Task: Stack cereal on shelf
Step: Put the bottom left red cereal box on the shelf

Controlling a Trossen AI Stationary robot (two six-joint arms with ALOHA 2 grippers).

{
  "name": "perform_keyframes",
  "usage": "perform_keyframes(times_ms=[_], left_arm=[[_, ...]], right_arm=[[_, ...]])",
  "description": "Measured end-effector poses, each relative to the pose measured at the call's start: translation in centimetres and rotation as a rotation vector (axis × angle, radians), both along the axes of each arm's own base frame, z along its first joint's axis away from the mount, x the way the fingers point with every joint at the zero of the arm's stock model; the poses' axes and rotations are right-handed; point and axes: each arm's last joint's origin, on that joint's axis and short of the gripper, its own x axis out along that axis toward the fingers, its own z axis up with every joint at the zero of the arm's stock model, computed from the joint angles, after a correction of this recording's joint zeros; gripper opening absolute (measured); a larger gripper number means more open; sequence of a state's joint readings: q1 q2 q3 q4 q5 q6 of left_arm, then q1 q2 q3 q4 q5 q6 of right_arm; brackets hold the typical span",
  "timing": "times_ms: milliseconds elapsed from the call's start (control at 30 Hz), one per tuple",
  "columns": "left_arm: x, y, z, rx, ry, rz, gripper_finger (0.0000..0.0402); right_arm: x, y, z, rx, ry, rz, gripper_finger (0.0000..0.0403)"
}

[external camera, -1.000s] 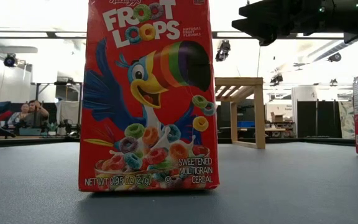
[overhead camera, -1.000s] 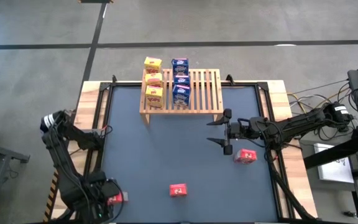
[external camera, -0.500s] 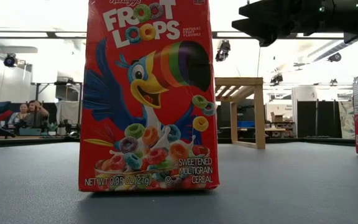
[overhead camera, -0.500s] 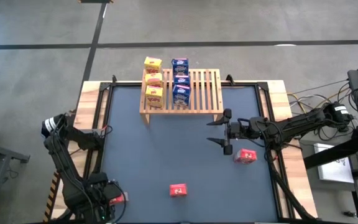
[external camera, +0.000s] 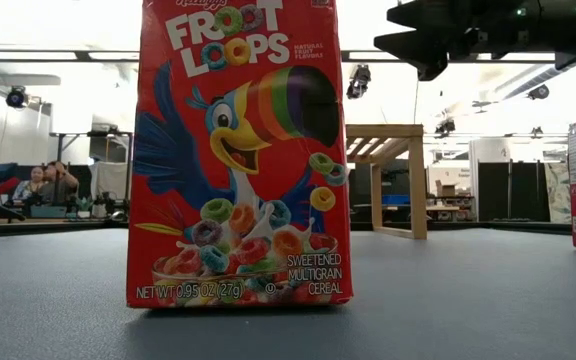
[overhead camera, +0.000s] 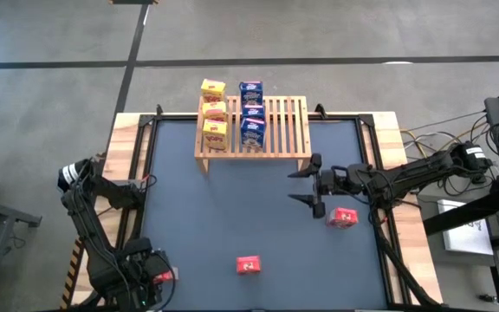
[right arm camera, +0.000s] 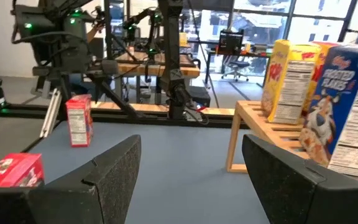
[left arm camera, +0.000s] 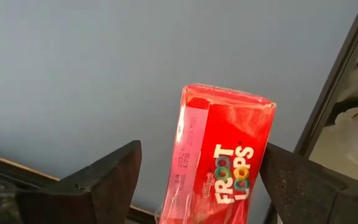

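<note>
The left gripper (overhead camera: pixel 150 279) sits at the near left corner of the dark grey table mat (overhead camera: pixel 232 199). Its jaws stand wide, one on each side of a small red cardboard Froot Loops box (left arm camera: pixel 219 158). Contact between the fingers (left arm camera: pixel 98 180) and that box cannot be told.

A second red cereal box (overhead camera: pixel 248 264) stands upright near the front edge of the mat, at about mid-width, clear of both arms. In the low view it fills the foreground.

The light natural-wood slatted shelf (overhead camera: pixel 284 121) stands at the far edge of the mat. Three yellow cereal boxes (overhead camera: pixel 214 111) form a row along its left end. Three blue cereal boxes (overhead camera: pixel 251 111) form a second row just beside them. The farthest box of each row overhangs the back edge. The right part of the slats is bare.

The right gripper (overhead camera: pixel 315 184) hovers over the mat, in front of the shelf's right end, jaws spread and holding nothing. A third red cereal box (overhead camera: pixel 342 217) lies just beside it, toward the near right.
</note>
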State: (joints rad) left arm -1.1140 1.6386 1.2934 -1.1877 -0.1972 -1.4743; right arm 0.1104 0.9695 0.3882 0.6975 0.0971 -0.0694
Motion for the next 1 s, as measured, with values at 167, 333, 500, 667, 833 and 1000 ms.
perform_keyframes(times_ms=[167,333,500,667,833,1000], left_arm=[[0.0,0.0,0.0,0.007,-0.013,0.001,0.0283],[0.1,0.1,0.0,0.014,-0.026,0.002,0.0273],[0.1,0.1,-0.1,0.015,-0.026,0.009,0.0263],[0.0,0.1,-0.5,0.016,-0.027,0.010,0.0246],[0.0,0.3,-1.4,0.013,-0.029,0.030,0.0232],[0.0,0.4,-2.1,0.019,-0.044,0.039,0.0231]], right_arm=[[0.0,0.1,0.0,-0.010,0.002,0.003,0.0270],[0.0,0.1,0.2,-0.039,-0.024,0.001,0.0270],[0.0,0.1,0.2,-0.056,-0.026,0.000,0.0270],[0.0,0.1,0.2,-0.079,-0.026,-0.001,0.0270],[0.0,0.1,0.2,-0.099,-0.027,-0.002,0.0270],[0.0,0.1,0.4,-0.121,-0.043,-0.006,0.0270]])
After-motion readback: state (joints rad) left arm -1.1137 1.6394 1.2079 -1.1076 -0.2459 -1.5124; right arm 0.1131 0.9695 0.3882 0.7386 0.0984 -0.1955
